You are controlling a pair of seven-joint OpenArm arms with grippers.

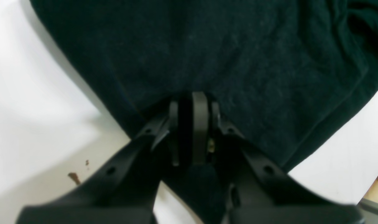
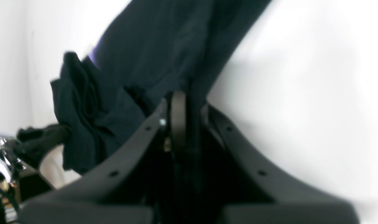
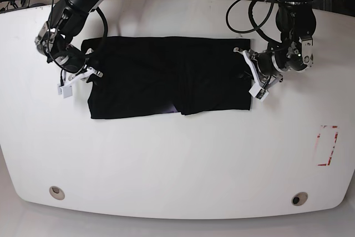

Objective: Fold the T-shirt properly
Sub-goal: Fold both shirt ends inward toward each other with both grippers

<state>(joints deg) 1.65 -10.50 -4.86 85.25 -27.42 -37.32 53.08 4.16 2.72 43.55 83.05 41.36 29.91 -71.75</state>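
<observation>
The black T-shirt [image 3: 166, 81] lies flat on the white table [image 3: 177, 159] as a wide rectangle with its sides folded in. My left gripper [image 3: 248, 74] is at the shirt's right edge. In the left wrist view, the left gripper [image 1: 192, 98] is shut on the shirt's cloth [image 1: 207, 46]. My right gripper [image 3: 90, 71] is at the shirt's left edge. In the right wrist view, the right gripper [image 2: 184, 96] is shut on a fold of the shirt [image 2: 151, 46], with bunched cloth [image 2: 83, 115] beside it.
A red rectangular mark [image 3: 326, 145] is on the table at the right. Two round holes [image 3: 55, 191] [image 3: 299, 198] sit near the front edge. Cables run behind the table's far edge. A small brown stain [image 1: 73, 177] shows near the left gripper.
</observation>
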